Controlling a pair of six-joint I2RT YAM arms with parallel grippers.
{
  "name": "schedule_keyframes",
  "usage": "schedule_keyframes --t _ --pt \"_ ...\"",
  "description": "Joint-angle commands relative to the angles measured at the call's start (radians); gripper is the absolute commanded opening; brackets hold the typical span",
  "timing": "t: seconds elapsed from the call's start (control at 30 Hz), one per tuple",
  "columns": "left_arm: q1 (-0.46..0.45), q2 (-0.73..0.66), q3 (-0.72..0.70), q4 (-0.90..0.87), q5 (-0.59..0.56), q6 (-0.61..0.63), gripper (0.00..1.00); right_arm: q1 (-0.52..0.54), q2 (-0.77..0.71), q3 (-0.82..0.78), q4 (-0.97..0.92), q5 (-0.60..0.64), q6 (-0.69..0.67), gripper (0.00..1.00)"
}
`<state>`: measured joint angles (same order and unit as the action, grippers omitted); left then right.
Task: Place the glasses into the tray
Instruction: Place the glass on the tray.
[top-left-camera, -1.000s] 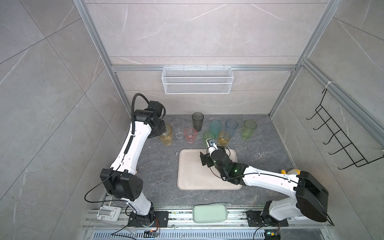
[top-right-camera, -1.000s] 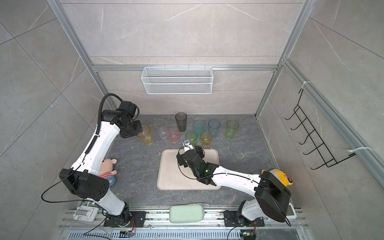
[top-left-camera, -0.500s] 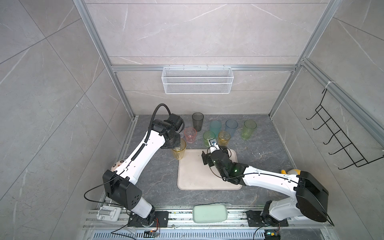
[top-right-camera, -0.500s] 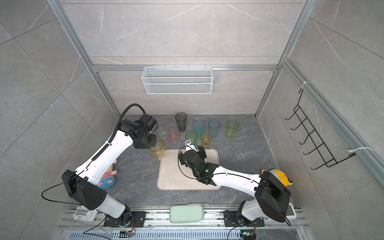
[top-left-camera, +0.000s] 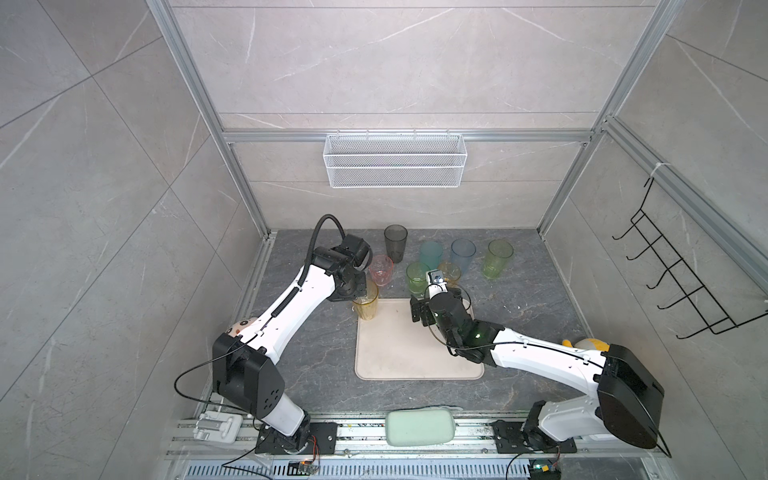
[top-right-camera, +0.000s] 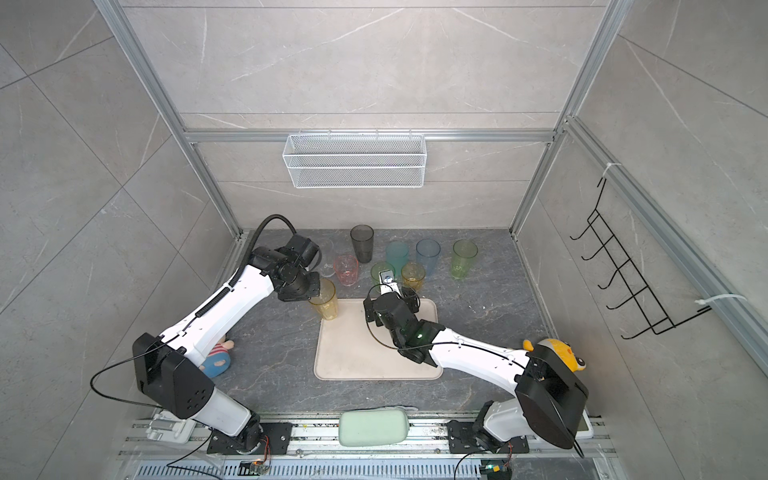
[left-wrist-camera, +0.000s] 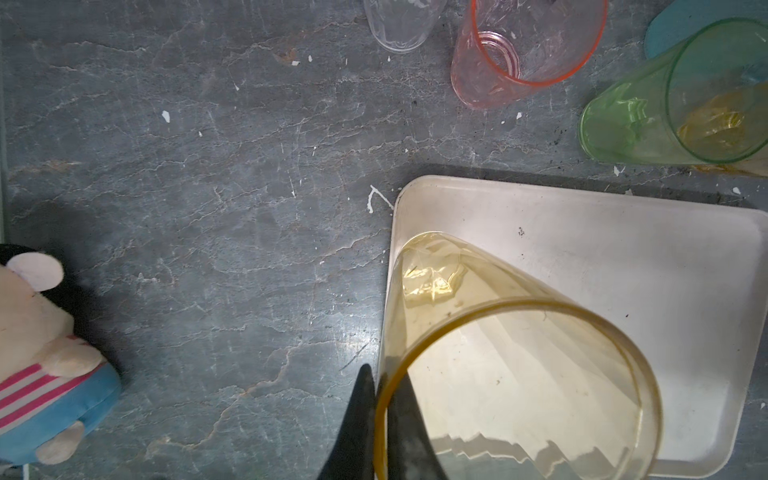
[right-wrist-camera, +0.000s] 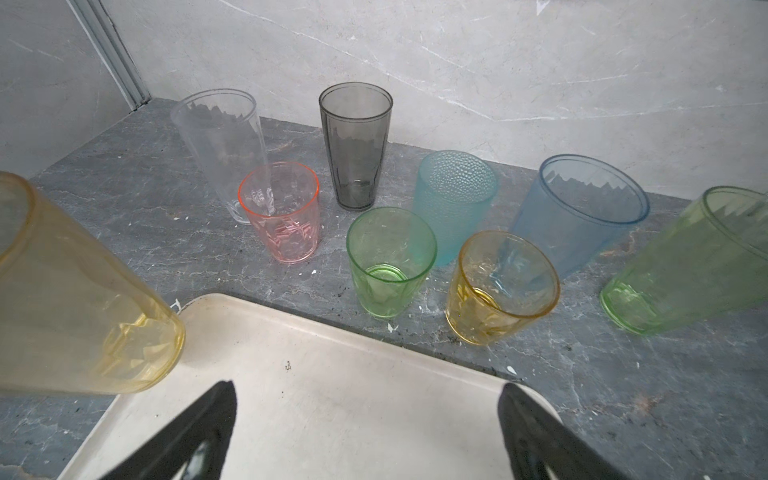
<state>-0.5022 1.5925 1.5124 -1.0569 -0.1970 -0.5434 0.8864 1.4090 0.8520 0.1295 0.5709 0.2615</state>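
My left gripper is shut on the rim of a tall amber glass, one finger inside and one outside. The glass hangs tilted, its base over the far left corner of the cream tray; I cannot tell whether it touches. My right gripper is open and empty over the tray's far right part. Behind the tray stand the other glasses: clear, pink, smoky grey, short green, teal, short amber, pale blue and tall green.
A white wire basket hangs on the back wall and a black hook rack on the right wall. A plush toy lies under the left arm, a yellow toy by the right arm's base. A pale green pad sits at the front rail.
My left arm has carried the tall amber glass from the back left of the row to the tray's far left corner. The right arm has barely moved and stays open.
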Motion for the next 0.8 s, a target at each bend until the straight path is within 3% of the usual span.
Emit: schedule_keyframes --t 0.0,0.77 --pt "-0.002 0.036 0.031 0.039 0.027 -0.026 0.0 -0.02 -0.023 -0.01 -0.024 -0.025 0.046 1.0" --pt "-0.009 0.209 0.151 0.025 0.011 -0.019 0.0 -0.081 -0.016 0.004 -0.078 -0.092 0.108 1.0"
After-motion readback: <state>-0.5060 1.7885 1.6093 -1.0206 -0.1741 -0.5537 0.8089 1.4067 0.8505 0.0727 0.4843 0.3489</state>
